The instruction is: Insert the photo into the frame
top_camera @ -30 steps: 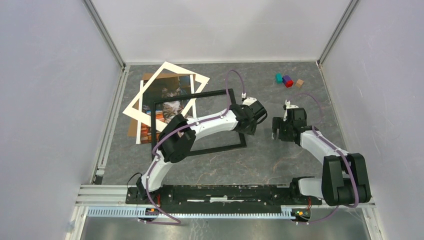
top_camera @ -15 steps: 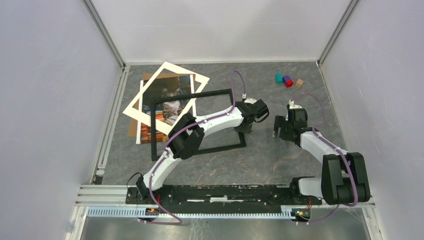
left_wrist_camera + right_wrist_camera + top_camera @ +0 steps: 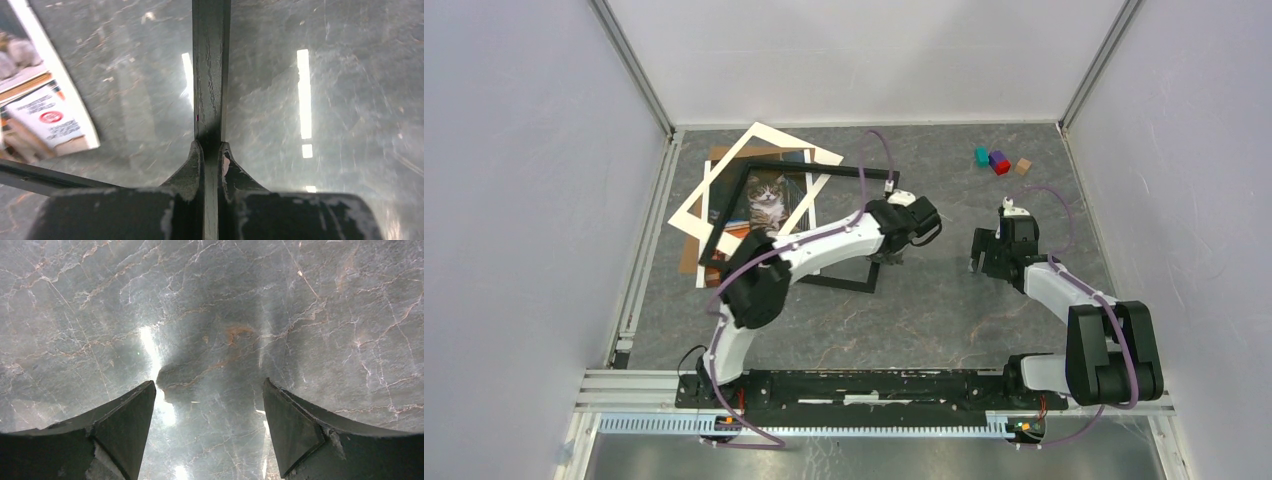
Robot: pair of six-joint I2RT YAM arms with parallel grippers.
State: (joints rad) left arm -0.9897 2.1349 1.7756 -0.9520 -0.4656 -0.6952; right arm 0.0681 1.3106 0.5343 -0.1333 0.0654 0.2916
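Observation:
The black frame (image 3: pixel 842 284) is held tilted above the marble table, its left part over the photo (image 3: pixel 767 200) of a tabby cat, which shows through the opening. My left gripper (image 3: pixel 888 256) is shut on the frame's right-hand bar. In the left wrist view that bar (image 3: pixel 211 75) runs straight up from between the pinched fingers of the gripper (image 3: pixel 211 150). A corner of the photo (image 3: pixel 45 120) shows at the left of that view. My right gripper (image 3: pixel 986 262) hovers open over bare table to the right, its gripper (image 3: pixel 207 382) holding nothing.
A white cardboard mat (image 3: pixel 754 138) lies askew on top of the photo at the back left. A brown board (image 3: pixel 688 256) peeks out beneath it. Three small coloured blocks (image 3: pixel 997 160) sit at the back right. Grey walls close in the table on three sides.
The left gripper closed on the frame's right bar and pulled it left. The frame swung round and is now held over the photo. The right arm barely moved.

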